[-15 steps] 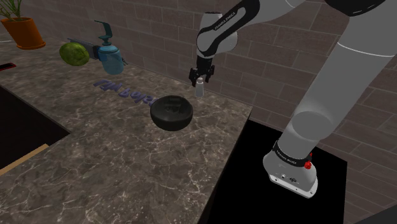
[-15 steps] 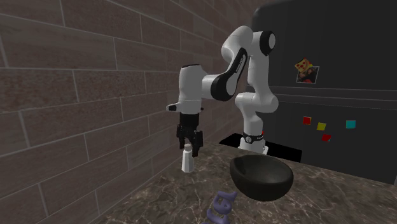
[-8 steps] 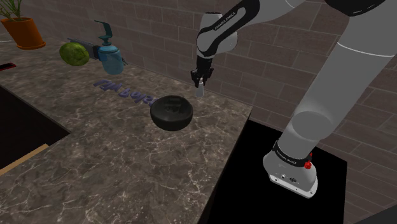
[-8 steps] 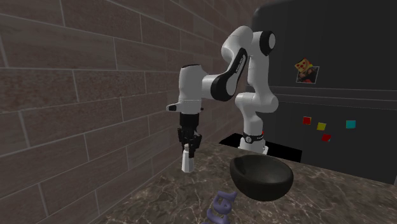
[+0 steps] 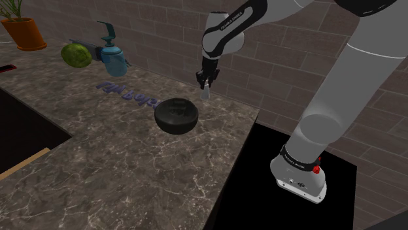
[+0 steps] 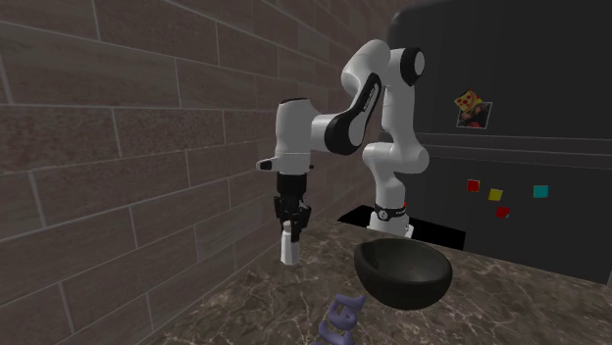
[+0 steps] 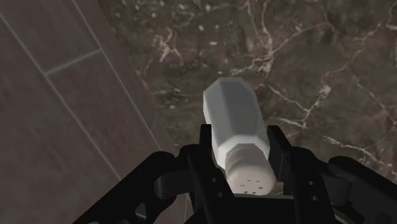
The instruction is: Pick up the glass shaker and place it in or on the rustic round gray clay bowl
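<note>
Shaker (image 5: 206, 91), white with a holed cap, is gripped by the pincer (image 5: 206, 83), whose two black fingers press on its upper part from either side. The wrist view shows this plainly: the shaker (image 7: 236, 124) sits between the closed pincer (image 7: 242, 145) with its cap toward the camera and its body pointing down at the marbled table (image 7: 312, 57). In the second exterior view the shaker (image 6: 288, 247) hangs upright under the pincer (image 6: 290, 227), close to the brick wall (image 6: 118, 147). Whether its base touches the table (image 6: 490, 309) I cannot tell.

The bowl (image 5: 176, 115), dark and round, stands on the table (image 5: 131, 173) nearer than the shaker and to the shoulder view's left of it, apart from it. In the second exterior view the bowl (image 6: 403, 276) is to the right of the shaker.

Far off at the shoulder view's left stand a blue dispenser (image 5: 112, 55), a green round fruit (image 5: 76, 55) and an orange pot (image 5: 25, 32). A purple shape (image 5: 127, 93) lies on the table between them and the bowl.
</note>
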You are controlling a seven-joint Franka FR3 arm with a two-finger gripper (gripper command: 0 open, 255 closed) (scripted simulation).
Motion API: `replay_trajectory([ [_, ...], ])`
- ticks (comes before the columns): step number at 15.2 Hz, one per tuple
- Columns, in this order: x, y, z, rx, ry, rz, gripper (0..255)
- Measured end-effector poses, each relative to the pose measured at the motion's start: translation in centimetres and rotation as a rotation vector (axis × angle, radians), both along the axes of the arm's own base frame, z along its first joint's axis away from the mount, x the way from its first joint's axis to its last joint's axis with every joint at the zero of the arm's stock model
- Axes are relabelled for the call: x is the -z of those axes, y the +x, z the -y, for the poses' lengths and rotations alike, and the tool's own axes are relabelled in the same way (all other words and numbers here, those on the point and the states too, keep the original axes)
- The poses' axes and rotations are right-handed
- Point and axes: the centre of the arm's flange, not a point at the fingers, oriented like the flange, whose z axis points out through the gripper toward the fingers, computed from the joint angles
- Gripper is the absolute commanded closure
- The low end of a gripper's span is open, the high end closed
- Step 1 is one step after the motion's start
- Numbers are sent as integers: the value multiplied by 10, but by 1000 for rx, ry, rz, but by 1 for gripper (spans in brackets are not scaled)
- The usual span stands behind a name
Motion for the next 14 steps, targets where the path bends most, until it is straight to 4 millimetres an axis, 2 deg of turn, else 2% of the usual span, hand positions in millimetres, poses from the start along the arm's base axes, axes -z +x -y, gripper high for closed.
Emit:
replay_trajectory([
  [14,-71,1,0,0,0,0,255],
])
